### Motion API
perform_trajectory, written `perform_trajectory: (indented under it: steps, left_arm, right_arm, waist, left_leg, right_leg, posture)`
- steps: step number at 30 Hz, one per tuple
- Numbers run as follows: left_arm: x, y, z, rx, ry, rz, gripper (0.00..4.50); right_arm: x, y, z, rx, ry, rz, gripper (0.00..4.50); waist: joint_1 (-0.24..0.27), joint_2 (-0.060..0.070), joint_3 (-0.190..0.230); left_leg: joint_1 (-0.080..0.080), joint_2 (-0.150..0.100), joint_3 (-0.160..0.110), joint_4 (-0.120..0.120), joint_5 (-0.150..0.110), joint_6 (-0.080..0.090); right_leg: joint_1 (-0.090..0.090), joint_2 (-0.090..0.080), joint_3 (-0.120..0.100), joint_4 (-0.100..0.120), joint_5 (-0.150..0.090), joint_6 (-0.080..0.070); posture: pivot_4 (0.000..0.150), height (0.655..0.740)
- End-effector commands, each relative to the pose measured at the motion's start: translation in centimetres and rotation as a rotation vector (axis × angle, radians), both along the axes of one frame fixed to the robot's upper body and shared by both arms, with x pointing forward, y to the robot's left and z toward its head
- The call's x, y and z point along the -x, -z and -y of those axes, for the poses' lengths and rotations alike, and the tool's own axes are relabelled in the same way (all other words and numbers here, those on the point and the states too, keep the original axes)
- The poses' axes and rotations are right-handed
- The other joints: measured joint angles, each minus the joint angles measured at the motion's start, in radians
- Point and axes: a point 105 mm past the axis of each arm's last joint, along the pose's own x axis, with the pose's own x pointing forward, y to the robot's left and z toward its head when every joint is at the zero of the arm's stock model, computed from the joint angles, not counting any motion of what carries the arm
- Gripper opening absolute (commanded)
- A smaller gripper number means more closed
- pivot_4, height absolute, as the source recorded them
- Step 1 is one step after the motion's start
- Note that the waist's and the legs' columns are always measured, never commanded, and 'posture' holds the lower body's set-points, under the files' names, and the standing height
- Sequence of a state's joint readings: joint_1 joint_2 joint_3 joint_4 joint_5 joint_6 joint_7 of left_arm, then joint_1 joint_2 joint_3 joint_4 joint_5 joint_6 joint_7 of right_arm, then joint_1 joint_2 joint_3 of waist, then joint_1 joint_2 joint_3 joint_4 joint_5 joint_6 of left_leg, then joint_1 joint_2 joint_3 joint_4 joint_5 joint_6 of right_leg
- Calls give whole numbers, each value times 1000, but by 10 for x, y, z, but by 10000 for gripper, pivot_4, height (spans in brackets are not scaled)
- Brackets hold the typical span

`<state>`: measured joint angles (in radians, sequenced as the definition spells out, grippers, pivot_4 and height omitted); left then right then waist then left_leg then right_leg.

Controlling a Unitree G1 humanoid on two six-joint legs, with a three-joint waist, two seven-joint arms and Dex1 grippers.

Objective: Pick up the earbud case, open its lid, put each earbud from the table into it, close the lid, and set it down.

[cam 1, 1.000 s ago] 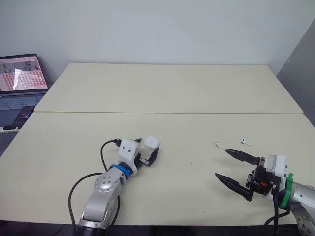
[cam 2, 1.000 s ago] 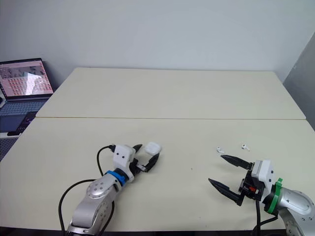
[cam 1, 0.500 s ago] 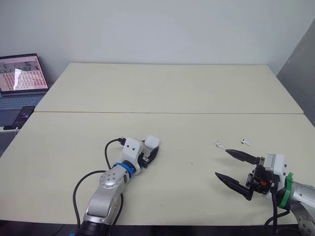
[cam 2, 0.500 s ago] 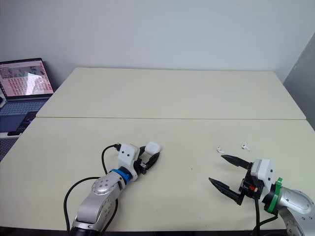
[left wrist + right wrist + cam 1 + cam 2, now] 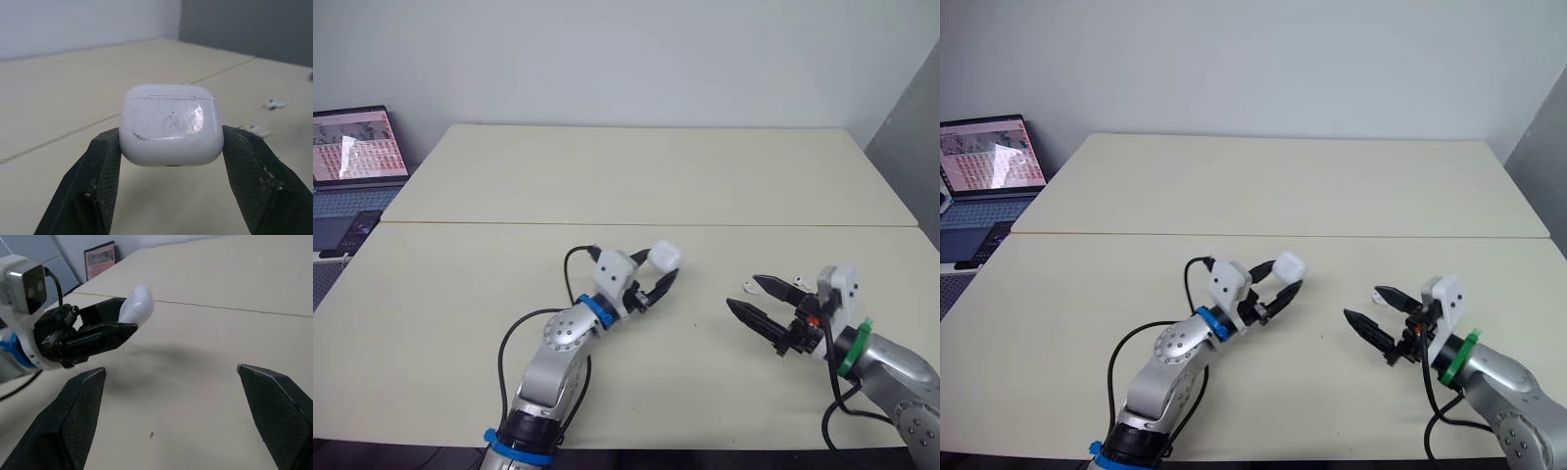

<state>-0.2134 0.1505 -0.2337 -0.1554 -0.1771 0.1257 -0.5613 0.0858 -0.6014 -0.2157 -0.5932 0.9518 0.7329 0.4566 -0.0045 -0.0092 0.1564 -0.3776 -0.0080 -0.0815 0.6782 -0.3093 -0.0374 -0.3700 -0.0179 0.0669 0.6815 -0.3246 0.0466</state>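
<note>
The pale desk carries everything. Above it, the left pincer is clenched on the closed white earbud case, held clear of the surface. The right pincer hangs released, jaws spread, near an earbud and a second earbud lying on the desk.

The table is a pale cream surface made of two tops butted together. A thin seam runs straight across from the left edge to the right edge. The far top is bare. On the near top, toward the right edge and on the front side of the seam, lies a small white earbud. A second earbud lies near it, the two not touching. A tiny dark speck marks the near top around its middle.
</note>
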Motion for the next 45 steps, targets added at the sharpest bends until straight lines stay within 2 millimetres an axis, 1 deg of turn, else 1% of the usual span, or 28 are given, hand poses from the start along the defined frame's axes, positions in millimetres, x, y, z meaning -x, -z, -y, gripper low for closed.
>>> perform_trajectory:
  steps: [1,2,4,8,11,14,17,18,19,24,27,28,34,36,37,39,40,43,45]
  left_arm:
    - [8,-16,17,42,113,75,27563]
    - [8,-17,19,48,133,78,27563]
    - [9,-17,22,57,157,77,27563]
    - [10,-18,26,74,191,78,27563]
    - [9,-16,27,79,195,71,27563]
    - [9,-14,26,78,199,66,27563]
    - [9,-13,24,76,195,62,27563]
    - [9,-13,24,75,195,60,27563]
    - [9,-12,24,75,193,57,27563]
    - [9,-11,23,74,190,51,27563]
    - [9,-11,23,75,191,47,27563]
    - [9,-11,23,74,191,44,27563]
    - [12,-7,23,74,224,-3,27563]
    - [12,-7,23,61,221,7,34689]
    - [11,-7,22,49,221,17,36845]
    - [14,-5,20,27,249,12,42728]
    - [16,-2,18,22,269,-6,44513]
    - [19,5,3,17,334,-93,44513]
    - [22,5,-7,38,389,-169,44513]
  right_arm:
    - [-8,-19,-11,-212,10,-149,45000]
    - [-9,-25,-15,-267,-7,-169,45000]
    - [-8,-32,-21,-320,-40,-193,45000]
    - [-9,-30,-33,-314,-68,-263,45000]
    - [-14,-29,-39,-323,-65,-288,45000]
    - [-21,-33,-42,-358,-45,-286,45000]
    - [-23,-36,-42,-373,-34,-281,45000]
    - [-23,-36,-43,-372,-35,-281,41142]
    - [-23,-36,-44,-373,-38,-279,38970]
    - [-22,-36,-49,-383,-42,-272,21571]
    - [-23,-36,-50,-381,-38,-267,10383]
    - [-23,-36,-50,-380,-38,-267,7408]
    - [-20,-35,-54,-368,-54,-264,7262]
    - [-20,-35,-53,-369,-55,-264,7262]
    - [-21,-36,-52,-369,-55,-263,7262]
    - [-22,-37,-49,-368,-51,-257,7262]
    - [-24,-37,-47,-364,-44,-252,7262]
    - [-27,-37,-38,-327,-34,-228,7262]
    - [-29,-37,-33,-284,-44,-209,7262]
  waist:
    - [-3,0,0]
    - [-3,-1,0]
    - [-3,-1,0]
    - [-3,-2,1]
    - [-3,-2,1]
    - [-4,-2,1]
    - [-3,-2,1]
    - [-3,-2,1]
    - [-3,-2,1]
    - [-3,-2,1]
    - [-3,-2,1]
    - [-4,-2,1]
    - [-4,-2,1]
    - [-4,-2,1]
    - [-4,-2,1]
    - [-4,-2,1]
    - [-4,-2,1]
    - [-6,-1,1]
    - [-8,-1,1]
  left_leg:
    - [0,0,0,0,0,0]
    - [-1,0,0,0,0,0]
    - [-1,0,0,0,0,0]
    - [-3,0,0,0,0,0]
    - [-3,0,-1,1,0,1]
    - [-3,0,-1,1,0,1]
    - [-3,0,-1,1,0,0]
    - [-4,0,-1,1,0,0]
    - [-4,0,-1,1,0,0]
    - [-3,0,-1,1,0,0]
    - [-4,0,-1,1,0,0]
    - [-3,0,-1,1,0,0]
    - [-3,0,-1,1,0,0]
    - [-3,0,-1,1,0,0]
    - [-4,0,-1,1,0,1]
    - [-4,0,-1,1,0,0]
    - [-4,0,-1,1,0,0]
    - [-3,0,-1,0,0,1]
    - [-3,0,-1,0,0,1]
  right_leg:
    - [-1,0,0,0,0,0]
    - [-1,0,0,1,0,0]
    - [-1,0,0,1,0,0]
    - [-2,0,-1,-1,0,0]
    - [-2,0,-1,0,0,0]
    - [-2,1,-1,0,0,0]
    - [-3,1,-1,0,0,0]
    - [-3,1,-1,0,0,0]
    - [-3,1,-1,0,0,0]
    - [-3,1,-1,0,0,0]
    - [-3,1,-1,0,0,0]
    - [-3,1,-1,0,0,0]
    - [-3,1,-1,0,0,0]
    - [-3,1,-1,0,0,0]
    - [-3,1,-1,0,0,0]
    - [-3,1,-1,0,0,0]
    - [-3,1,-1,0,0,0]
    - [-3,1,-1,0,0,0]
    - [-3,1,-1,0,0,0]
  posture:
    - [1500,7400]
    - [1500,7400]
    - [1500,7400]
    - [1500,7400]
    - [1500,7400]
    - [1500,7400]
    - [1500,7400]
    - [1500,7400]
    - [1500,7400]
    - [1500,7400]
    - [1500,7400]
    - [1500,7400]
    - [1500,7400]
    - [1500,7400]
    - [1500,7400]
    - [1500,7400]
    - [1500,7400]
    - [1500,7400]
    - [1500,7400]
